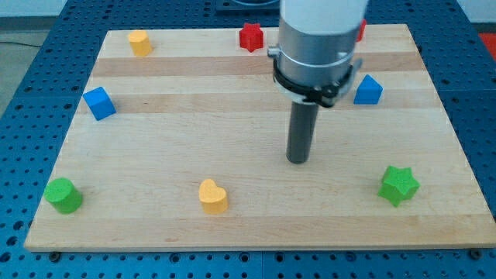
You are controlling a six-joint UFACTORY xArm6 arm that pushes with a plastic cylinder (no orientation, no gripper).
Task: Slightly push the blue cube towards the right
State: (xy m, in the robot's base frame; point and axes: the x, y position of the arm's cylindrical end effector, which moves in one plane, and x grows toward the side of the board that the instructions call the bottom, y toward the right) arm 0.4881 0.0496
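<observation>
The blue cube point(99, 102) sits near the left edge of the wooden board point(155, 194). My tip point(298, 160) rests on the board near its middle, far to the right of the blue cube and a little lower in the view. A second blue block point(368, 90), with a peaked top, lies at the right, beside the arm's grey body point(318, 39).
A yellow block point(139, 43) is at the top left, a red star point(250, 36) at the top middle. A red block point(361, 31) peeks out behind the arm. A green cylinder point(62, 194) is at the bottom left, a yellow heart point(212, 196) at the bottom middle, a green star point(398, 185) at the bottom right.
</observation>
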